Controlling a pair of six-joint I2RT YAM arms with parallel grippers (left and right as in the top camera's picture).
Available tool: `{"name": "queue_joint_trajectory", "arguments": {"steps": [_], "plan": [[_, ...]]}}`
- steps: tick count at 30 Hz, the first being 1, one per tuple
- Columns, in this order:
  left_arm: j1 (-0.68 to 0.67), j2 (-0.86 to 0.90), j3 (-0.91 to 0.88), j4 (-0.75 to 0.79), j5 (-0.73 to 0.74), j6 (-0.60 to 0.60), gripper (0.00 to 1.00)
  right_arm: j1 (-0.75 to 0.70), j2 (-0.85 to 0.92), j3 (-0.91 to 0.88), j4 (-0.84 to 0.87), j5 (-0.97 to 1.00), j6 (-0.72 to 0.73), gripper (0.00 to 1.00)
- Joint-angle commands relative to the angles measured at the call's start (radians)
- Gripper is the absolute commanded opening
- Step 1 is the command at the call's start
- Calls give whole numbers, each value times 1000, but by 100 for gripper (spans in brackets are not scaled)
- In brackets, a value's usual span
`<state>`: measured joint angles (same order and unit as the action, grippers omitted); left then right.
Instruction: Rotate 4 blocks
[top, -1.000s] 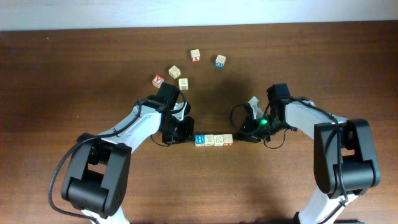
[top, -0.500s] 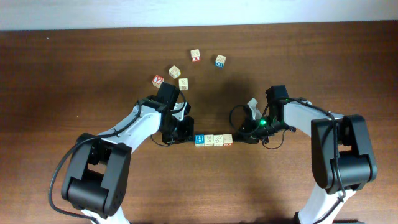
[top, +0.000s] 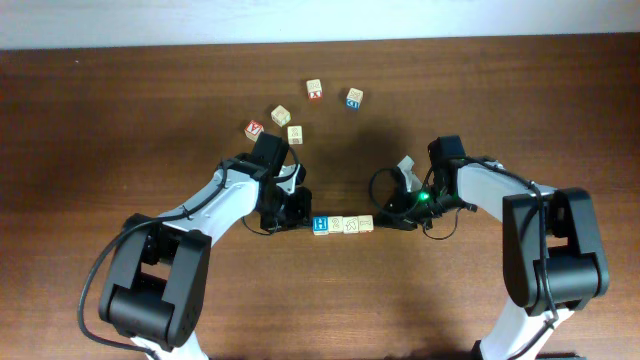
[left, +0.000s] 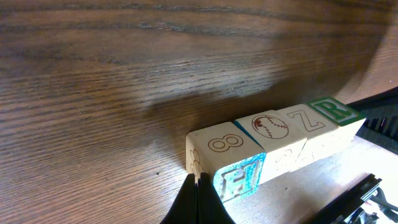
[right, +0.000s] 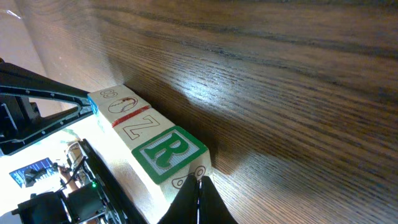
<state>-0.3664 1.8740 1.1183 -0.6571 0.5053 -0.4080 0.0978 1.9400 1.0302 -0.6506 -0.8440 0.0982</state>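
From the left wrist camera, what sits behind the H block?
Three more blocks in a touching row: a baseball block, a Z block, then the green R block. The H block covers the faces where it meets the baseball block. The row's far end is hidden too.

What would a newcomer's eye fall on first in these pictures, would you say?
First, the row of four blocks at the middle of the dark wooden table, blue H at one end and green R at the other. The shut left gripper and shut right gripper meet it from either end, like bookends. Farther back, five loose cubes lie scattered.
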Motion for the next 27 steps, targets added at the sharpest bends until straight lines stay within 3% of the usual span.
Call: {"name": "queue_joint_trajectory", "arguments": {"steps": [1,9,21,24,27], "plan": [[-5,7,13,6,23,20,0,15,-40,17,-6,-43,-5,4],[-5,7,13,6,23,20,0,53,-116,21,-22,-24,29,4],[-5,7,13,3,23,20,0,79,-105,22,12,187,146,5],[-5,7,13,3,23,20,0,79,-105,23,11,186,146,13],[-5,7,13,18,22,20,0,79,-105,29,11,187,142,13]]}}
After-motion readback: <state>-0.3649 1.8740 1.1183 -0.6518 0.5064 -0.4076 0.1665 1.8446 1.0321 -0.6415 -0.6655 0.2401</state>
